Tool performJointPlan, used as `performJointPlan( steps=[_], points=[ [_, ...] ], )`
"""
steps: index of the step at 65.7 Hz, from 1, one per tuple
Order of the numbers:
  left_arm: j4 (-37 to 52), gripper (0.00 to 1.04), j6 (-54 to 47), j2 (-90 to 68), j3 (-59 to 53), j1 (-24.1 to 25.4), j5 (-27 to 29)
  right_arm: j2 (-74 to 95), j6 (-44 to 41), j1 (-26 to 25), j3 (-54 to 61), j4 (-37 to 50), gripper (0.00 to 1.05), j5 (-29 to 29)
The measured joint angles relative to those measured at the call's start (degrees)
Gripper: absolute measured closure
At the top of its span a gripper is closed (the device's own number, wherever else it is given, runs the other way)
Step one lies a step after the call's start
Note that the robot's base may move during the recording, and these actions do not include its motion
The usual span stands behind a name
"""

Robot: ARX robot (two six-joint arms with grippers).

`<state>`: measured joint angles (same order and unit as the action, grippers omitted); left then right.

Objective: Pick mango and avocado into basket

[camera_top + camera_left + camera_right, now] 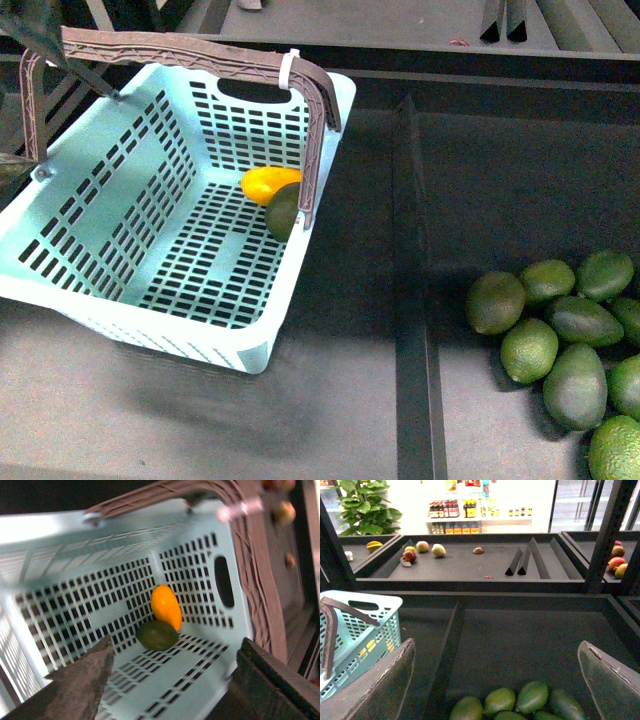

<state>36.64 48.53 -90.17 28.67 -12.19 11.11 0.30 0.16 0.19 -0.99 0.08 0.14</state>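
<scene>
The dark worktop (340, 300) is a sunken tray surface, split by a raised divider (408, 260) that runs front to back. Left of the divider sits the basket (90, 230), light teal with slotted walls, its brown handle (180, 50) raised across the top and bearing a white zip tie (289, 66). Right of the divider, near the front right corner, lies a pile of green avocados (565, 340), well apart from the basket. Inside the basket, on its floor against the far right corner, rest the mango (268, 182) and the avocado (284, 210); the two touch, the mango lying nearer the end wall with the hand slot. The left wrist view confirms this: mango (166, 606) and avocado (157, 635) lie together on the lattice floor of the basket (60, 605). The left tool (172, 680) is at the basket's left edge, fingers (82, 685) spread wide, nothing between them. The right tool (497, 690) is held back in front of the avocado pile (517, 702), fingers (375, 690) likewise spread wide and empty, with the basket (360, 630) off to one side. Behind, in the right wrist view, a further shelf (470, 560) carries scattered fruit.
</scene>
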Motion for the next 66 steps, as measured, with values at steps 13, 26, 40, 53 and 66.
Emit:
performJointPlan(
  steps=[13,26,40,53,66],
  points=[
    [27.1,0.92,-44.0,12.3,-13.9,4.3,-3.9,0.0,0.0,0.0,0.0,0.0,0.09,0.0],
    [24.5,1.03,-47.3,20.6,-20.8,6.8,-5.9,0.0,0.0,0.0,0.0,0.0,0.09,0.0],
    [16.2,1.03,-47.7,32.8,-24.9,11.8,-10.7,0.0,0.0,0.0,0.0,0.0,0.09,0.0],
    [7.3,1.03,-47.7,44.0,-27.0,11.9,-11.1,0.0,0.0,0.0,0.0,0.0,0.09,0.0],
    [-1.7,1.03,-47.8,54.2,-27.8,11.9,-11.1,0.0,0.0,0.0,0.0,0.0,0.09,0.0]
  ],
)
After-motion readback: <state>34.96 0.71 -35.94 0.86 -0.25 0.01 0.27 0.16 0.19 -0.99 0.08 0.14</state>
